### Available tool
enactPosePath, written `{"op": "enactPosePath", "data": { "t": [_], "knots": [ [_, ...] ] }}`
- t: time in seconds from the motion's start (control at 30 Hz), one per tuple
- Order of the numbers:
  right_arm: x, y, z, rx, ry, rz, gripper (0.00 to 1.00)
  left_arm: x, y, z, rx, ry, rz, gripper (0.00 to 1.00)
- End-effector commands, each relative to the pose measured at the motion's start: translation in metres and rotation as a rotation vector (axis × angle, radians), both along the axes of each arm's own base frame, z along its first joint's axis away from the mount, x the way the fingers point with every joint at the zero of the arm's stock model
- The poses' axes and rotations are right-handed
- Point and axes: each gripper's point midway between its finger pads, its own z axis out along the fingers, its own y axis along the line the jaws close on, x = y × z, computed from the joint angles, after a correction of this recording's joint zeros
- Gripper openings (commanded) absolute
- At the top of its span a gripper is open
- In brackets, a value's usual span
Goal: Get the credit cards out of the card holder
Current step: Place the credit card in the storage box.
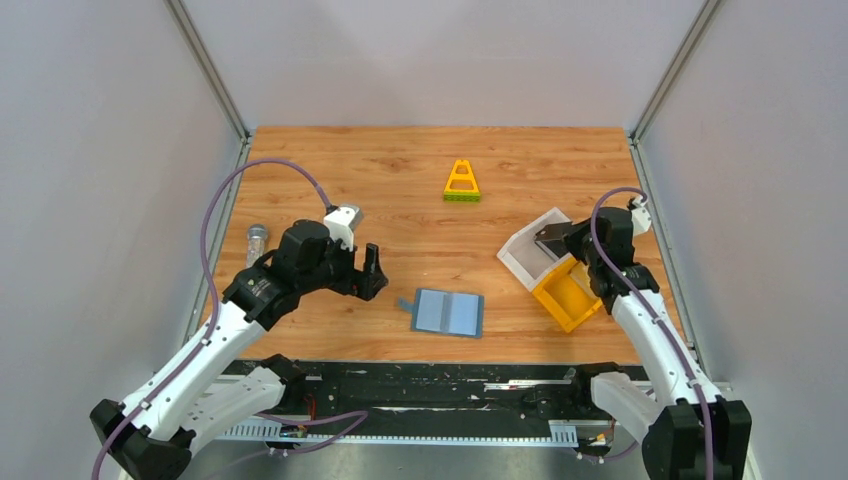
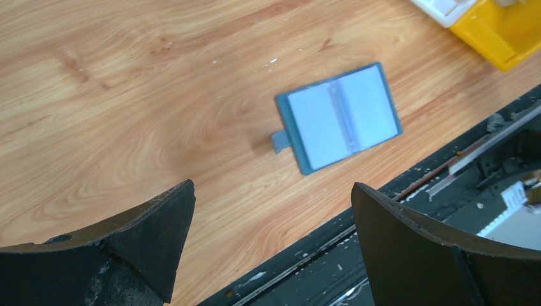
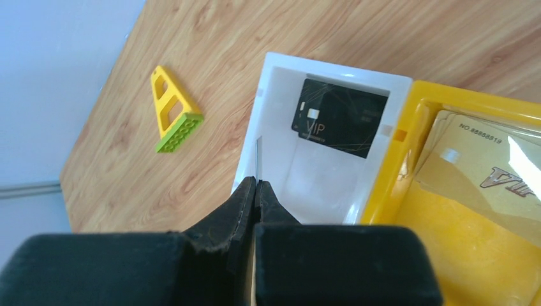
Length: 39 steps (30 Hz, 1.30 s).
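The card holder [image 1: 448, 312] [image 2: 338, 118], a slate-blue bifold, lies open and flat near the table's front edge, its small tab pointing left. To its left my left gripper [image 1: 372, 272] [image 2: 273, 186] hovers open and empty. Over the white bin [image 1: 520, 262] [image 3: 332, 67] my right gripper [image 1: 566, 244] [image 3: 257, 182] is shut on a thin credit card [image 3: 257, 156] seen edge-on. A black credit card [image 3: 338, 118] leans inside the white bin. Gold cards [image 3: 485, 172] lie in the yellow bin [image 1: 565, 295] [image 3: 415, 127].
A yellow and green toy block [image 1: 461, 182] [image 3: 173, 111] stands at the back middle. A small clear vial [image 1: 256, 240] lies by the left wall. A black rail [image 1: 450, 385] [image 2: 383, 217] runs along the near edge just below the card holder.
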Motion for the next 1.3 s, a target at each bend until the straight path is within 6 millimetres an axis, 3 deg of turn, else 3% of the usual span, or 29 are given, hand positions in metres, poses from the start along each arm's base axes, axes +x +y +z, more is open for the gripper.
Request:
{"op": "enactPosePath", "data": {
  "t": [0.0, 0.4, 0.6, 1.27],
  "knots": [
    [0.011, -0.018, -0.007, 0.012, 0.001, -0.138, 0.00, 0.005, 0.015, 0.008, 0.063, -0.052, 0.040, 1.00],
    [0.034, -0.020, -0.038, 0.070, -0.011, -0.206, 0.00, -0.002, 0.014, 0.016, 0.017, -0.086, 0.022, 1.00],
    [0.036, -0.025, -0.049, 0.071, -0.012, -0.238, 0.00, -0.003, 0.015, 0.018, 0.011, -0.096, 0.023, 1.00],
    [0.051, -0.032, -0.063, 0.077, -0.032, -0.275, 0.00, -0.004, 0.015, 0.021, 0.002, -0.107, 0.018, 1.00]
  ]
}}
